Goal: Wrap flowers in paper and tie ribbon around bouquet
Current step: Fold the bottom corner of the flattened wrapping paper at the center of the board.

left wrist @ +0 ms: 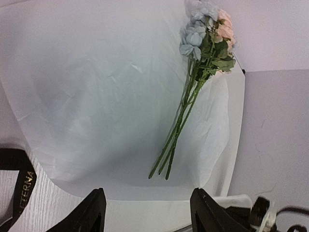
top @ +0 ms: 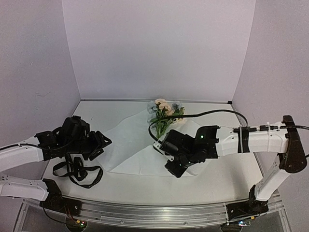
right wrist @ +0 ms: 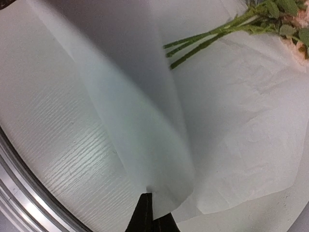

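Note:
The flowers lie on the white paper, blooms toward the back wall and stems toward me. My right gripper is shut on the paper's near edge below the stem ends, and it holds a fold of the sheet up off the table. At the paper's left side my left gripper is open, with nothing between its fingers. The black ribbon with pale lettering lies coiled on the table under the left arm.
The white table is enclosed by pale walls on three sides. A metal rail runs along its near edge. A black cable arcs from the right arm over the area beside the flowers.

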Controlling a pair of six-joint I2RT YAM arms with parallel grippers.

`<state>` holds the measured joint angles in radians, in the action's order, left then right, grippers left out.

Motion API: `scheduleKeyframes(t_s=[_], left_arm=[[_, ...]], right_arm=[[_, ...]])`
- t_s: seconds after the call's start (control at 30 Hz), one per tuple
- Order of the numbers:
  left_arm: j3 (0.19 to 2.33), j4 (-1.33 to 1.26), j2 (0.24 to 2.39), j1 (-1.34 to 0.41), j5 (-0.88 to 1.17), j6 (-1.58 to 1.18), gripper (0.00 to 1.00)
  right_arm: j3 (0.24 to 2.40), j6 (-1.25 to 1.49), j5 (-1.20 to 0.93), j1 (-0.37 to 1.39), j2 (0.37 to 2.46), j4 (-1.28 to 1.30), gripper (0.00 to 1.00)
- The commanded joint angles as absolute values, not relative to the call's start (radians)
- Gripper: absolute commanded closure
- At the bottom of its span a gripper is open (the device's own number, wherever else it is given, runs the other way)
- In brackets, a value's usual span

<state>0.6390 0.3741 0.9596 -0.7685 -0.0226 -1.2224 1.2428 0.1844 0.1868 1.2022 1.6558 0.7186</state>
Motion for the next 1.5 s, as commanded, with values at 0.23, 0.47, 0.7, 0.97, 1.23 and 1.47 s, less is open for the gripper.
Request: scheduleKeyframes(t_s=[0.23, 0.47, 0.7, 0.97, 1.23, 1.47], left_arm=[[0.808, 0.255, 1.183, -0.835, 0.119, -0.784, 0.47], [0.773, 0.112, 1.324, -0.876, 0.214, -0.752, 0.63], [0.773, 0.023, 1.455, -0.903, 0.255, -0.736, 0.72], [0.769, -0.032, 1.579, -0.907, 0.240, -0.740, 0.76], [0.795, -0.038, 1.639, -0.907, 0.225, -0.741, 0.77], [0.817, -0.041, 1.701, -0.907, 0.220, -0.750, 0.77]], right_arm=[[1.402, 0.469, -0.022, 1.009, 1.818, 0.848, 1.00], [1.480, 0.465, -0.016, 0.984, 1.896, 0.881, 0.98], [1.550, 0.468, 0.000, 0.972, 1.954, 0.926, 0.79], [1.521, 0.437, -0.032, 0.965, 1.882, 0.929, 0.19], [1.349, 0.381, -0.107, 0.928, 1.720, 0.900, 0.05], [1.290, 0.464, -0.166, 0.914, 1.697, 0.886, 0.23]])
